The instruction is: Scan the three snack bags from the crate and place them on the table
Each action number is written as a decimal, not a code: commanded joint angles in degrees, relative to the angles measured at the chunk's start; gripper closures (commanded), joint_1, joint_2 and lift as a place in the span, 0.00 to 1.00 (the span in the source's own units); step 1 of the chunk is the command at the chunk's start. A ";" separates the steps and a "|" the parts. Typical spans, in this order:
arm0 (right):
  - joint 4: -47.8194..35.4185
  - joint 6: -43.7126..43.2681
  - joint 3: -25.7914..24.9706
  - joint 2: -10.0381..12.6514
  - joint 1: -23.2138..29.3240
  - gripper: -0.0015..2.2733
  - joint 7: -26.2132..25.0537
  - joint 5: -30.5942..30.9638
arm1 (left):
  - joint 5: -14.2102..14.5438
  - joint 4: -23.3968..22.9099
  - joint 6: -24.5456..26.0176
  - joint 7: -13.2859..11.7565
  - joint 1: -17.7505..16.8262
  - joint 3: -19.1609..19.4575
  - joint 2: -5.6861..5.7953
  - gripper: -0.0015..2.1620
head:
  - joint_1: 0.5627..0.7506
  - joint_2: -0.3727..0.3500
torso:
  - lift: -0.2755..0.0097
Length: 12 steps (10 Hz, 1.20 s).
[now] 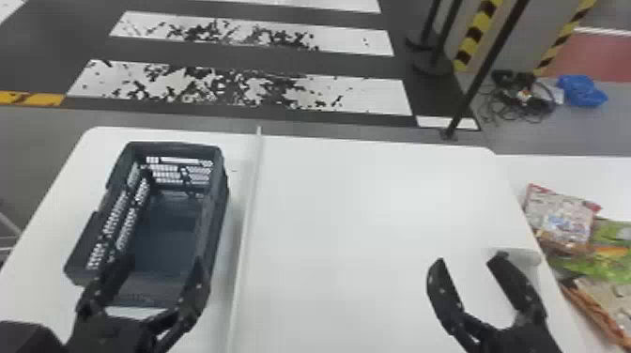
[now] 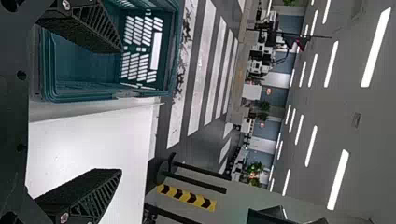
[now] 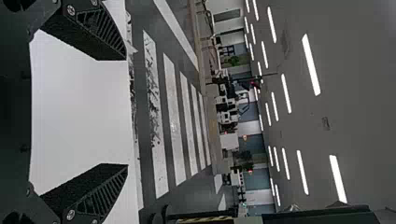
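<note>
Left black end effector (image 1: 163, 261), released, is near the dark-grey plastic crate (image 1: 219, 197), frame left; advancing could shove it. Right black end effector (image 1: 468, 258) is released too — sweeping outward could drag the 3 colourful, flat snack bags (image 1: 565, 213), lower right, across the white counter (image 1: 591, 176).

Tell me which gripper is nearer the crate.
Left. The left gripper is at the near end of the crate, its jaws apart; the right gripper is well off to the right, past the white divider.
</note>
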 commanded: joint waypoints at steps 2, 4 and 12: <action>0.43 -1.07 -0.09 -0.12 -0.01 0.05 0.00 -0.06 | -0.03 0.32 -0.42 -0.02 0.01 0.00 0.07 0.04 | 0.70 0.38 | 0.84; 1.22 -4.24 0.00 -0.21 0.08 0.06 0.00 -0.06 | -0.03 0.32 -1.12 -0.02 0.09 0.00 0.07 0.04 | 0.70 0.38 | 0.84; 0.96 -3.89 0.09 -0.65 0.34 0.06 0.18 -0.50 | -0.03 1.28 -4.99 -0.11 0.71 -0.26 0.07 0.04 | 0.70 0.37 | 0.84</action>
